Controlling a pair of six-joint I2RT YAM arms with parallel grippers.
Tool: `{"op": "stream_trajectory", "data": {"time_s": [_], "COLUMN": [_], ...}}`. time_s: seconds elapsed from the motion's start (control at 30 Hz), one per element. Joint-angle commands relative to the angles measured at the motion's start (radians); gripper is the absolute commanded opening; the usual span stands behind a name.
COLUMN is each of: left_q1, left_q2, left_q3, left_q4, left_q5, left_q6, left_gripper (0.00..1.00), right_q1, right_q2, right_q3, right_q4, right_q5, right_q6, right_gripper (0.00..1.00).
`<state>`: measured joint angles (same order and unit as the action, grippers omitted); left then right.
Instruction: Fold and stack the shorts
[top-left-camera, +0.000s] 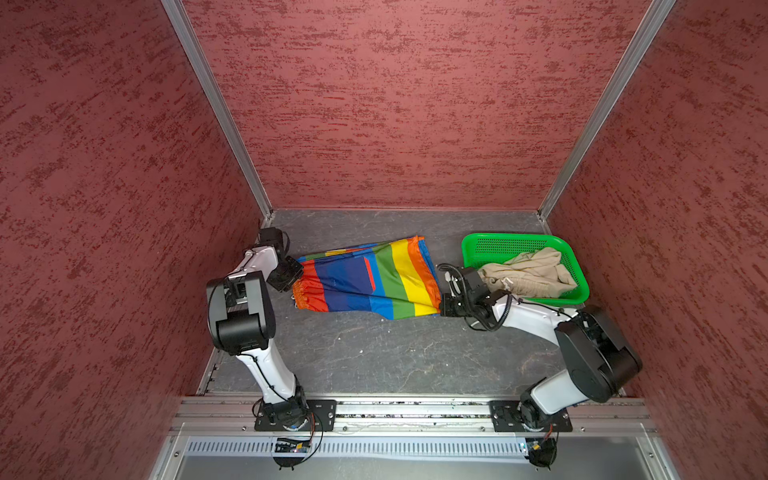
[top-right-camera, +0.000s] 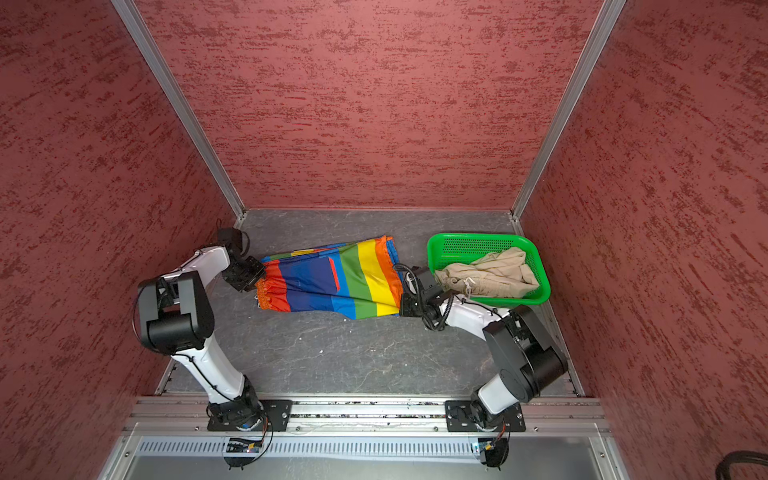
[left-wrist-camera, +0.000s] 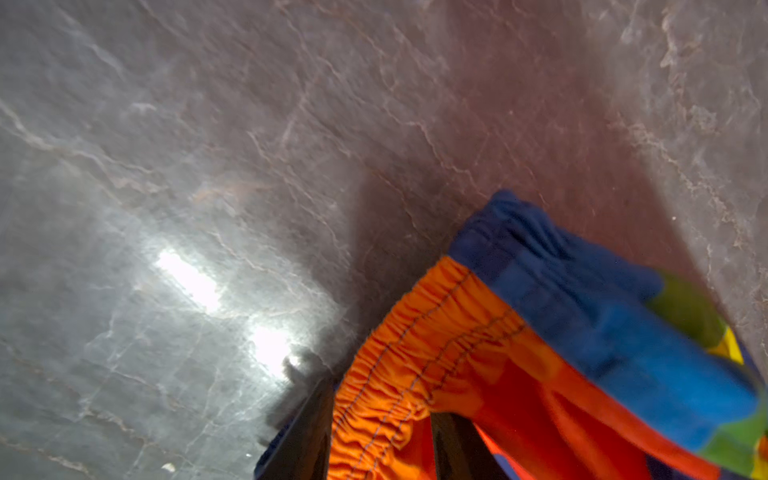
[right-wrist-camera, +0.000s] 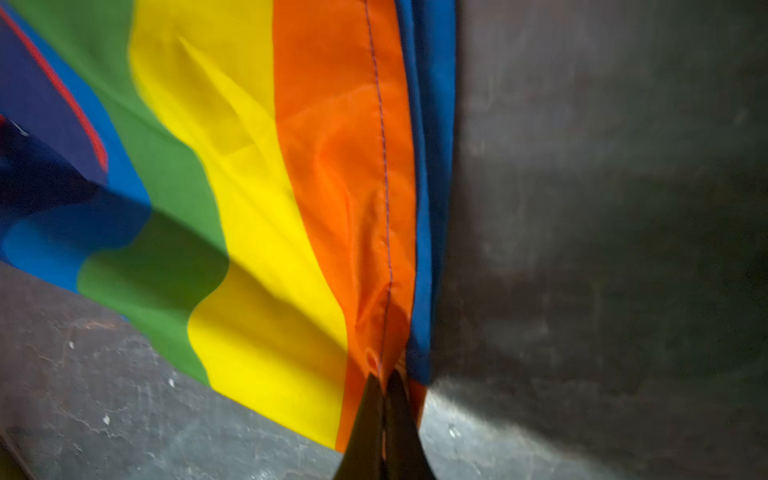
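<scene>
Currently underway: going by the layout, the first pair is being taken at both ends for a fold, and nothing is being stacked yet.
Striped pair: the rainbow shorts (top-left-camera: 365, 282) are lying spread across the middle of the table (top-left-camera: 374, 357). The waistband is pointing toward the left arm and the leg hems toward the right arm.
Left side: the left end effector (left-wrist-camera: 382, 449) is standing with one finger on each side of the gathered orange waistband, and cloth is filling the gap. Whether it is actually pinching, I cannot tell.
Right side: the right end effector (right-wrist-camera: 384, 415) is pressing its fingers together on the orange hem, right on the stitch line at the near corner of the leg.
Other pair: the beige shorts (top-left-camera: 528, 272) are sitting crumpled in the green basket (top-left-camera: 515, 237), just beside the striped pair, with neither arm touching them.
Handling, striped pair: the cloth is looking thin, light and slick. It is likely to be sagging between the two holds and sliding on itself when doubled over.
Where to hold, striped pair: the gathered waistband and the stitched hem are offering the thickest, least slippery bites.
Handling, beige pair: this one is looking thicker and softer, so probably bunching rather than sliding. Its elastic waistband is looking like the best hold.
</scene>
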<state>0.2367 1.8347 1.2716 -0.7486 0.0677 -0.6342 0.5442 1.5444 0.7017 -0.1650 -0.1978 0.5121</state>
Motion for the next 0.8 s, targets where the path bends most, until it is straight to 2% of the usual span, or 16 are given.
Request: {"op": "stream_trajectory", "data": {"time_s": [0.0, 0.1, 0.13, 0.3, 0.43, 0.57, 0.63, 0.77], "left_q1": [-0.002, -0.002, -0.003, -0.020, -0.036, -0.090, -0.124, -0.167], "left_q2": [0.016, 0.024, 0.026, -0.032, -0.134, -0.222, -0.243, -0.237], "left_q3": [0.024, 0.029, 0.032, 0.043, 0.040, 0.062, 0.077, 0.067], "left_q4": [-0.013, -0.018, -0.023, -0.068, -0.093, -0.120, -0.136, -0.116], "left_q5": [-0.046, -0.034, -0.025, -0.004, 0.011, 0.008, -0.015, -0.007], "left_q6": [0.014, 0.016, 0.020, 0.049, 0.050, 0.056, 0.061, 0.063], "left_gripper": [0.39, 0.39, 0.39, 0.52, 0.64, 0.73, 0.73, 0.62], "right_q1": [0.039, 0.043, 0.043, 0.023, -0.017, -0.046, -0.060, -0.084], "right_q2": [-0.036, -0.049, -0.059, -0.146, -0.097, 0.078, 0.171, 0.367], "right_q3": [-0.032, 0.003, 0.026, 0.206, 0.356, 0.507, 0.586, 0.762], "right_q4": [-0.030, -0.084, -0.114, -0.249, -0.232, -0.174, -0.152, -0.141], "right_q5": [0.001, 0.026, 0.044, 0.203, 0.225, 0.197, 0.167, 0.128], "right_q6": [0.058, 0.030, 0.013, -0.091, -0.144, -0.172, -0.175, -0.191], "right_gripper": [0.15, 0.35, 0.38, 0.55, 0.58, 0.58, 0.57, 0.49]}}
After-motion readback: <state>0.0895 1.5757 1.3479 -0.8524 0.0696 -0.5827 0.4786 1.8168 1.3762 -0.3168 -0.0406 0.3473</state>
